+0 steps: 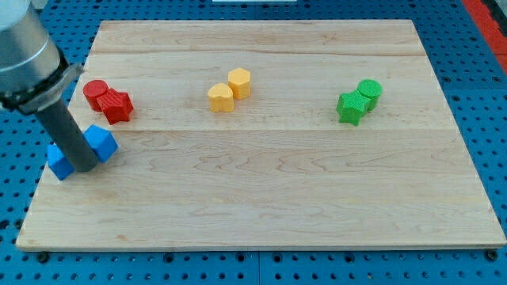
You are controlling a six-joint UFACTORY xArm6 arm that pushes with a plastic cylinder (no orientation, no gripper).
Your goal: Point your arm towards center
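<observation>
Eight small blocks sit in four colour pairs on a pale wooden tabletop, which rests on a blue pegboard. At the view's left, my tip stands between two blue blocks, touching or nearly touching both: one blue block just to its right, the other blue block just to its left near the board's left edge. The dark rod rises from there toward the view's upper left into the grey arm. The arm carries no gripper, only this rod, and it holds nothing. Above the blue pair lie a red cylinder and a red star-like block, touching each other. Near the top middle, a yellow hexagon-like block touches a second yellow block to its lower left. At the right, a green cylinder touches a green star-like block. The board's centre lies well to the right of my tip, below the yellow pair.
</observation>
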